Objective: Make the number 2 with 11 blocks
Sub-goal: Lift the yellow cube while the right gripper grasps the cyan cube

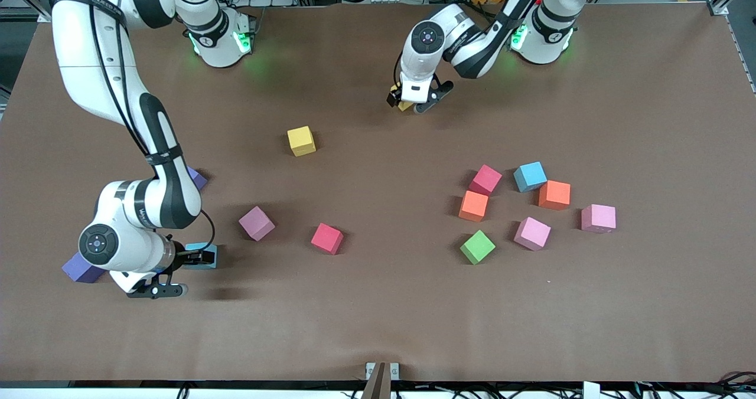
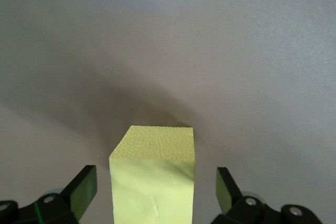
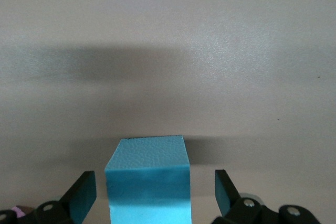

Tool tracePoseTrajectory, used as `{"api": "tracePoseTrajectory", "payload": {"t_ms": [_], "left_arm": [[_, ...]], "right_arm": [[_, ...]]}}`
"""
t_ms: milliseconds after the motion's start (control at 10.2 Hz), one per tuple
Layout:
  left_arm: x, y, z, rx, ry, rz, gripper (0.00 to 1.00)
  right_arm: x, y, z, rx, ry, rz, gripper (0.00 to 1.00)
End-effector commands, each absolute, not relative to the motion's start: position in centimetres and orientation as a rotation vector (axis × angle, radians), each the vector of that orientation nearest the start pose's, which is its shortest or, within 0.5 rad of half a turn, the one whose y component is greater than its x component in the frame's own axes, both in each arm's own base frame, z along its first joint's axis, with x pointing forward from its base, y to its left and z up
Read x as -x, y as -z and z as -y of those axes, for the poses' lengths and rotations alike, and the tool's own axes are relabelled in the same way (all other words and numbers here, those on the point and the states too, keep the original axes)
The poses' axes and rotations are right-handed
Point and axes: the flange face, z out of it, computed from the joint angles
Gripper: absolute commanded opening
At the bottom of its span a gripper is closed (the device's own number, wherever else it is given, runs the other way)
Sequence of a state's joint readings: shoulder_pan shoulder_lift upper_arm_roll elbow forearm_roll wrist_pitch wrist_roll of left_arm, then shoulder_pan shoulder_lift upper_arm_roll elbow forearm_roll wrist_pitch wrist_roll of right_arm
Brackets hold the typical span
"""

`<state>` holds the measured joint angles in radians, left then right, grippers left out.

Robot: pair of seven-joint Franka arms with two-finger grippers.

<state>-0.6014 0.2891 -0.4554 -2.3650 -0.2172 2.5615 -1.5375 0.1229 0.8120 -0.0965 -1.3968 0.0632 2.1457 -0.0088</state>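
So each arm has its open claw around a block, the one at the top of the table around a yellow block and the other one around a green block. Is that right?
Nearly. The left gripper does stand open around a yellow block, but the right gripper is open around a blue block, not a green one; the right wrist view shows it. The green block lies loose near the pink blocks.

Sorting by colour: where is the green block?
Front view: the green block sits toward the left arm's end, nearest the camera in its cluster, beside a pink block.
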Motion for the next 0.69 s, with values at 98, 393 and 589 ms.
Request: {"api": "tracePoseTrajectory", "payload": {"t_ms": [98,393,589], "left_arm": [[-22.9,-21.2,45.1,2.946,-0.4,1.021,1.0],[-21.8,-20.9,45.7,2.96,-0.41,0.998,1.0],[-21.9,-20.5,45.6,2.955,-0.417,1.007,1.0]], "right_arm": [[-72.4,-20.4,-3.6,3.143,-0.112,0.05,1.0],[-71.8,-19.7,-3.7,3.128,-0.142,0.033,0.99],[-71.7,-19.4,-3.7,3.126,-0.152,0.031,0.8]]}}
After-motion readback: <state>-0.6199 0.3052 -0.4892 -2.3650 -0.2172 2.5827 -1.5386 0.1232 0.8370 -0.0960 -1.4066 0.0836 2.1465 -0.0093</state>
